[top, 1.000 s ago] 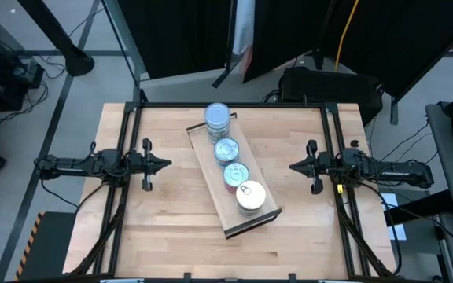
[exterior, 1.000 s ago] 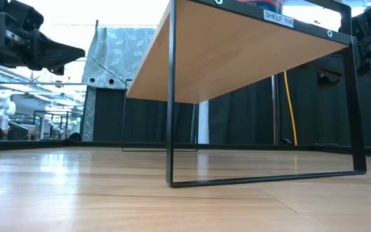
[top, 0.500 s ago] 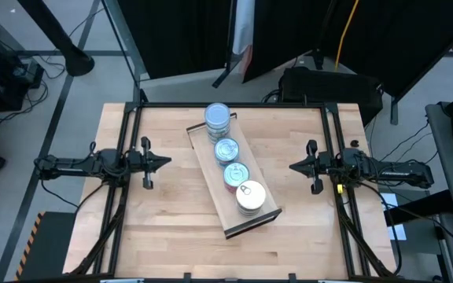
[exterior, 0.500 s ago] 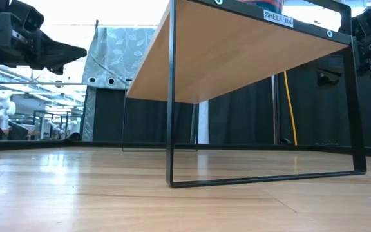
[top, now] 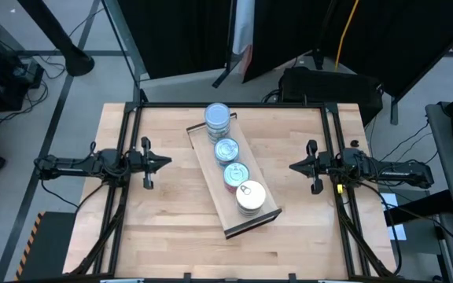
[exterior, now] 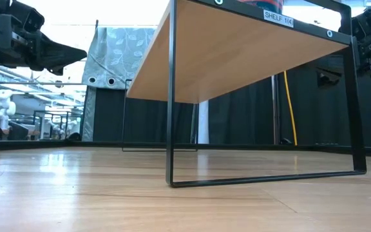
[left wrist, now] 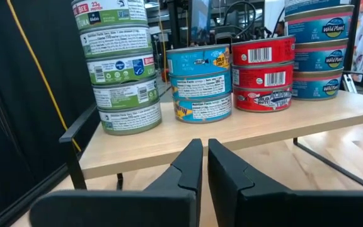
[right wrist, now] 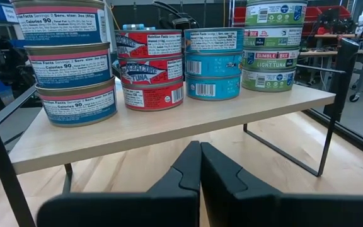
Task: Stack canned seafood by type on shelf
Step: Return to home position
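The shelf is a light-wood board on thin dark wire legs, lying slantwise at the table's middle. Four stacks of canned seafood stand on it in a row: green-labelled tins at the far end, then teal, then red, and blue tins with a cream pull-tab top nearest. My left gripper hovers level at the left and points at the shelf, its fingers all but together. My right gripper mirrors it at the right, shut. Both hold nothing.
Bare tabletop lies between each gripper and the shelf. Dark frame rails run along the table's left and right sides. The low view looks under the shelf's board, which bears a label at its edge.
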